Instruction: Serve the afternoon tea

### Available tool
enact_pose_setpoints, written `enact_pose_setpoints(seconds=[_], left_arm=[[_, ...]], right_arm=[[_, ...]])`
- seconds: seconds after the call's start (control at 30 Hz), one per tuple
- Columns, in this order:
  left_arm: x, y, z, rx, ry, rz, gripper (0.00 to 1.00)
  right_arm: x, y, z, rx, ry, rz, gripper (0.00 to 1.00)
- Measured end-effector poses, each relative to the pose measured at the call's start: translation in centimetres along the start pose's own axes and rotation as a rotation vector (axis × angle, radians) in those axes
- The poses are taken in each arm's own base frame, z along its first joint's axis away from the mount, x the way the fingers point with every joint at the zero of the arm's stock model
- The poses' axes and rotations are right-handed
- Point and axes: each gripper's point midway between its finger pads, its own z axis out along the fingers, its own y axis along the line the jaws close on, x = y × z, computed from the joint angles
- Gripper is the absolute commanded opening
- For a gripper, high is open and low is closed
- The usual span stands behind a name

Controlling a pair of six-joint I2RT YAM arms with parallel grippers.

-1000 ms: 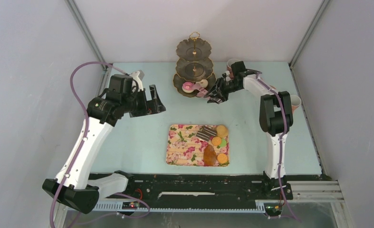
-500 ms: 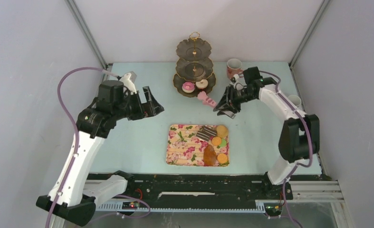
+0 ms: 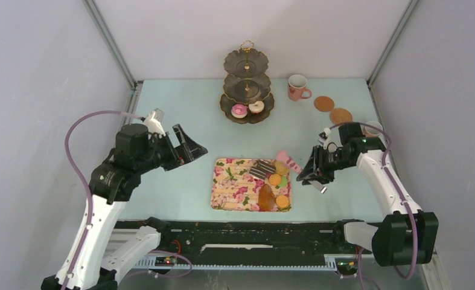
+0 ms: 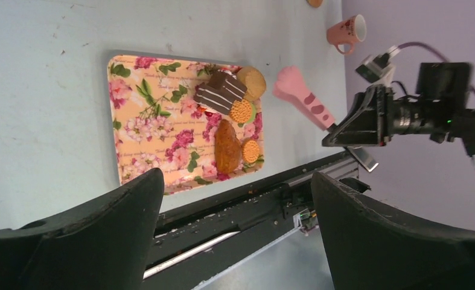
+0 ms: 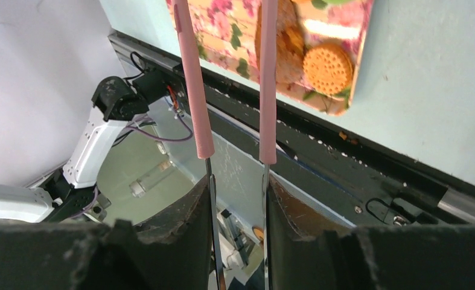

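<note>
Right gripper (image 3: 315, 174) has swung from the three-tier stand (image 3: 247, 90) to the right edge of the tray (image 3: 229, 187). It is clenched on the tongs (image 3: 288, 161), whose pink paw tip sits just beside the macarons (image 3: 275, 179). Left gripper (image 3: 188, 145) hangs left of the tray, fingers spread. Beyond the tray are two glossy mugs (image 3: 296, 88), two round cork coasters (image 3: 324, 103), and two iced donuts (image 3: 239, 110) on the stand's bottom tier.
</note>
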Motion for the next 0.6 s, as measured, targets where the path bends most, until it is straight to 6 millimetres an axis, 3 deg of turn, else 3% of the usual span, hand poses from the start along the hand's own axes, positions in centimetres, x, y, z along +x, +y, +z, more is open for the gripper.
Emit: enact_pose_setpoints(seconds=[0.2,0.6], left_arm=[[0.6,-0.1,-0.5,0.022,-0.014,-0.048,0.98],[-0.1,-0.3,0.5,0.01,-0.001,-0.061,0.98]], right_arm=[[1.0,-2.3,0.4,0.019,0.003,0.066,0.36],[0.8,-3.4,0.7,0.061,0.005,0.083,0.37]])
